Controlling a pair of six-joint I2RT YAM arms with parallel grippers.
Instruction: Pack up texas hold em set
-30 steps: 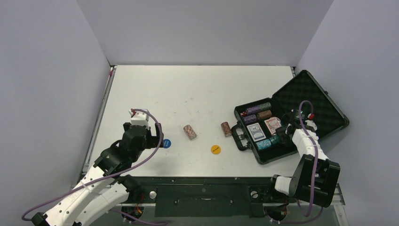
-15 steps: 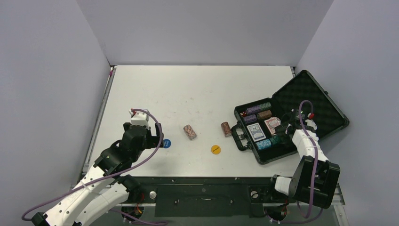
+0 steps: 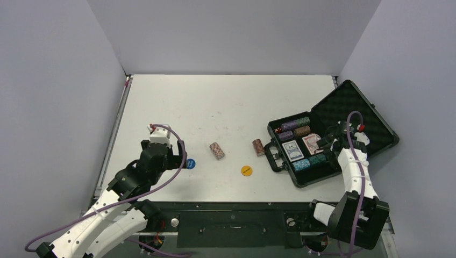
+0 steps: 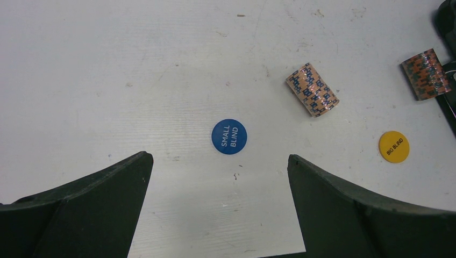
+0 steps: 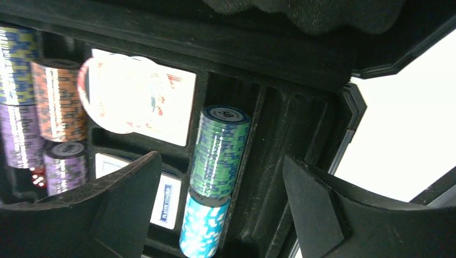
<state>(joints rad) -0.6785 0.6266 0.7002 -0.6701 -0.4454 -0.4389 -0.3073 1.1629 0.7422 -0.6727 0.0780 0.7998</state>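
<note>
The black case lies open at the right, its foam lid tilted back. Its tray holds chip stacks, two card decks and red dice. My right gripper hovers open over the tray, with a green stack and a cyan stack lying in a slot between its jaws, untouched. On the table lie two loose chip stacks, a blue disc and a yellow disc. My left gripper is open, just short of the blue disc.
The case handle sticks out toward the nearer loose stack. Grey walls close in the table on three sides. The case's raised lid stands right behind my right gripper.
My right gripper has opened wide and lifted slightly back from the green stack, which now lies in the case slot. The left arm has not moved.
</note>
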